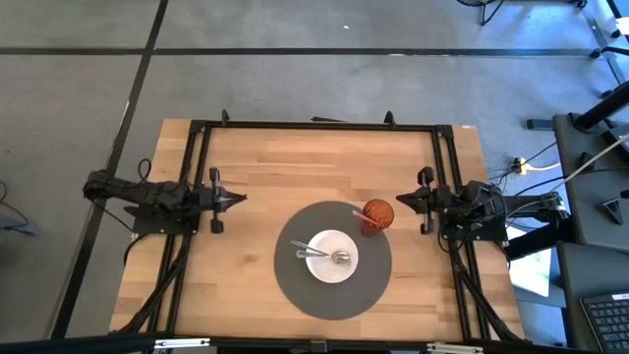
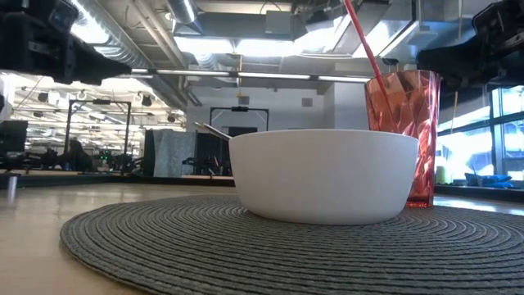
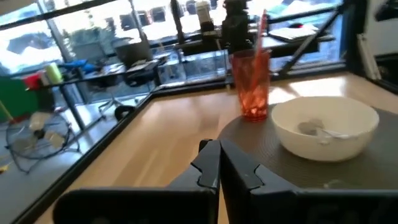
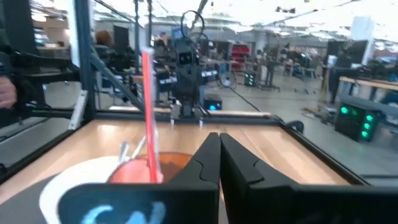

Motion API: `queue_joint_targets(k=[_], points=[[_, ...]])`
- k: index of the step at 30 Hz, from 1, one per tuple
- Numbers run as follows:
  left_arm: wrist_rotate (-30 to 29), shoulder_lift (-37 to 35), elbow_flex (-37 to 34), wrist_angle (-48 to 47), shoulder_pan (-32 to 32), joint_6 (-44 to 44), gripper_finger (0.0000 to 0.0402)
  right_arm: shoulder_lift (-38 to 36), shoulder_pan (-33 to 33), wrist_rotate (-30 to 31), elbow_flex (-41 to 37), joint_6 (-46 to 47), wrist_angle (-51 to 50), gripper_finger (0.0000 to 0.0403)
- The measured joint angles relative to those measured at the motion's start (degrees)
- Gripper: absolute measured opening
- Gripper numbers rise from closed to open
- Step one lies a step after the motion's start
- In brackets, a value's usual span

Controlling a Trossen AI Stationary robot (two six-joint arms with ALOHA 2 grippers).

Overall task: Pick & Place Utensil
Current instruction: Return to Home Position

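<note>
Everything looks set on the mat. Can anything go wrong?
The orange glass with its tall straw stands close to the right claw; a stray swing might tip it. The fork and spoon handles lean over the white bowl's rim, so a bump could flip them out. The left claw waits far off.

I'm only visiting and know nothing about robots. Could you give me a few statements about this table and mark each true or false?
1. The white bowl sits on the round gray placemat. True.
2. The orange glass holds nothing. False: a red straw stands in it.
3. The cutlery lies on the bare wood. False: the silver spoon and silver fork lie in the white bowl.
4. The left gripper and right gripper are shut and empty, one off each side of the placemat. True.
5. The orange glass stands on the left arm's side of the bowl. False: it is on the right arm's side.
</note>
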Motion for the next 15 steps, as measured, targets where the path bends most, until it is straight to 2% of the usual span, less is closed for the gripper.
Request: queue_joint_targets(k=[2, 9, 15], points=[[1.6, 0.1, -0.4, 1.5, 1.8, -0.4, 0.0002, 0.0, 0.0, 0.1, 0.0, -0.3, -1.2, 0.0001], [15.7, 0.4, -3.2, 8.8, 7.5, 2.2, 0.0002, 0.0, 0.0, -1.7, 0.0, -0.9, -2.2, 0.0000], [19.6, 2.2, -3.2, 8.1, 10.4, -0.9, 0.0002, 0.0, 0.0, -1.9, 0.0, -0.7, -2.1, 0.0000]])
